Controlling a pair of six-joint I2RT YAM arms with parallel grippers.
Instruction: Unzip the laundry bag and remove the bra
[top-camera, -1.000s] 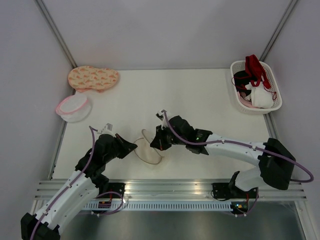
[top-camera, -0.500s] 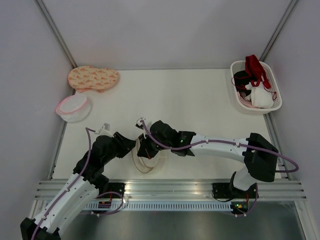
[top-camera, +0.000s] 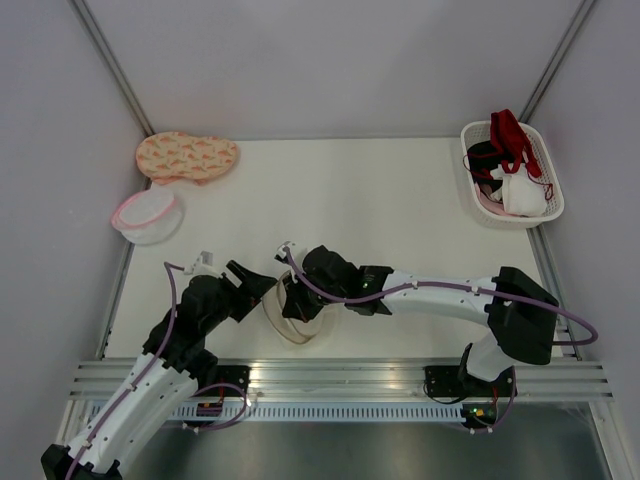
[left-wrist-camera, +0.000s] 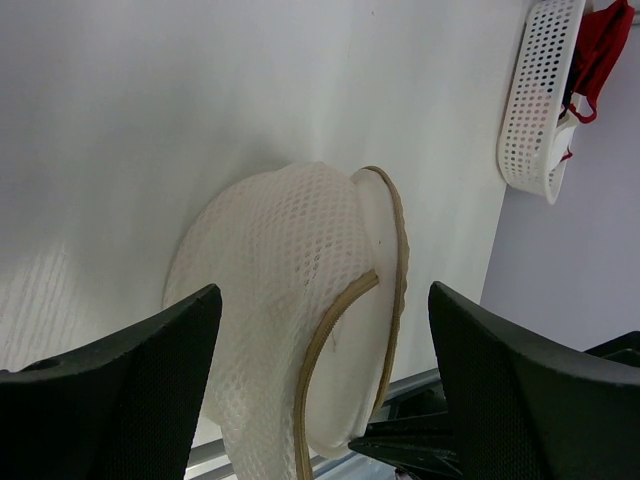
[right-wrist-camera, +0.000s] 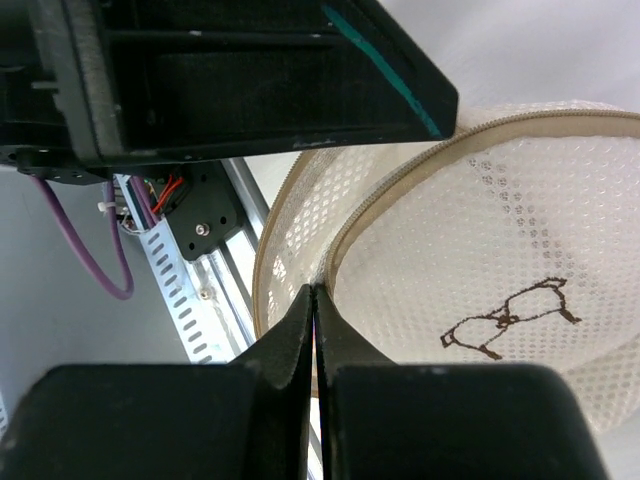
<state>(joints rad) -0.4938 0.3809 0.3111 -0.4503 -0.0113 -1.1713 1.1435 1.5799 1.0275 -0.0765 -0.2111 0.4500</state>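
The cream mesh laundry bag (top-camera: 296, 318) stands tilted on edge near the table's front, and its two brown-rimmed halves (left-wrist-camera: 300, 260) gape apart. My right gripper (top-camera: 292, 290) is shut on the bag's zip rim (right-wrist-camera: 345, 235); its fingertips (right-wrist-camera: 313, 292) meet at the rim. My left gripper (top-camera: 254, 280) is open just left of the bag, its fingers (left-wrist-camera: 150, 380) on either side of the bag without touching it. The bra (top-camera: 515, 170), with whitish cups and red straps, lies in the white basket (top-camera: 470, 135) at the back right; its strap (left-wrist-camera: 600, 45) shows there too.
A pink-rimmed round bag (top-camera: 147, 216) and an orange patterned pouch (top-camera: 186, 156) lie at the back left. The basket also holds a black and a pink garment. A metal rail (top-camera: 330, 375) runs along the table's near edge, close to the laundry bag.
My left gripper has opened and let go of the bag. My right gripper has carried the bag's rim leftward and still holds it.
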